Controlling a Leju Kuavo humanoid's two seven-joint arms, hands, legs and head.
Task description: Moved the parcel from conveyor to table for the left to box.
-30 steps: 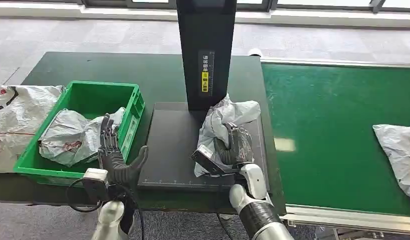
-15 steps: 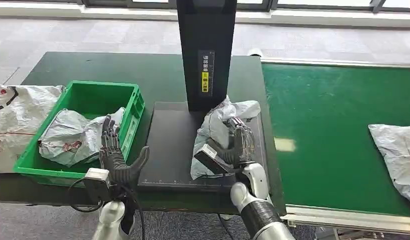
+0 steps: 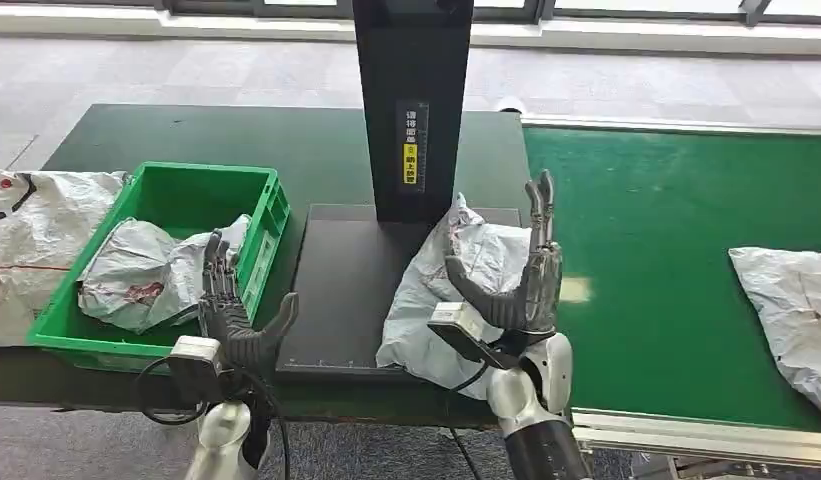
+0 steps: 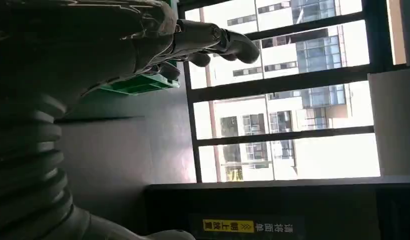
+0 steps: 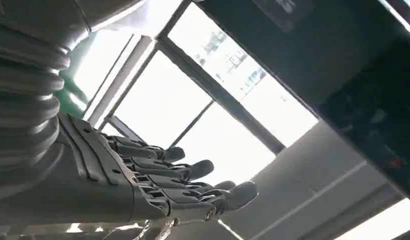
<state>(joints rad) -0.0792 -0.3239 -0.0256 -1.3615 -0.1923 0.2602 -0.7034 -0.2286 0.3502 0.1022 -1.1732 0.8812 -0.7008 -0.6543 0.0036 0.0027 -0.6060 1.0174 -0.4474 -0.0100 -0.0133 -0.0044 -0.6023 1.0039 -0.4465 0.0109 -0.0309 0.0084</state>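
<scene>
A crumpled white parcel (image 3: 436,290) lies on the black pad (image 3: 341,285) of the dark green table (image 3: 286,140), by the black column. My right hand (image 3: 521,275) stands just right of it with fingers stretched upward, holding nothing; in the right wrist view the straight fingers (image 5: 193,187) point at the windows. My left hand (image 3: 231,310) hovers at the table's front edge beside the green box (image 3: 186,200), fingers spread and empty. The left wrist view has its dark fingers (image 4: 212,42) near the box's corner.
The green box holds another white parcel (image 3: 151,265). One more parcel (image 3: 791,310) lies on the green conveyor (image 3: 676,240) at the right. A large white sack (image 3: 26,235) rests left of the box. The black column (image 3: 411,100) rises behind the pad.
My right hand has let go of the parcel and lifted with its fingers straightened upward. The parcel now lies flatter on the pad. The parcel on the conveyor has crept leftward.
</scene>
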